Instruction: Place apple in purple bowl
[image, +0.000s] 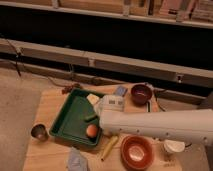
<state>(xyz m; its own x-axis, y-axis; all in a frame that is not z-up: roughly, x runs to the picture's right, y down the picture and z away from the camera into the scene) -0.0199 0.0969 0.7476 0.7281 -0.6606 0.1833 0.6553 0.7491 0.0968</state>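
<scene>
The apple is a small orange-red ball lying in the green tray, near its front right corner. The purple bowl stands at the back right of the wooden table and looks empty. My white arm reaches in from the right across the table. My gripper is at the arm's left end, just right of and above the apple, at the tray's right edge. The arm hides most of the gripper.
A green vegetable lies in the tray. An orange-brown bowl, a white cup, a yellow stick-like item, a grey-blue cloth and a metal cup stand along the front.
</scene>
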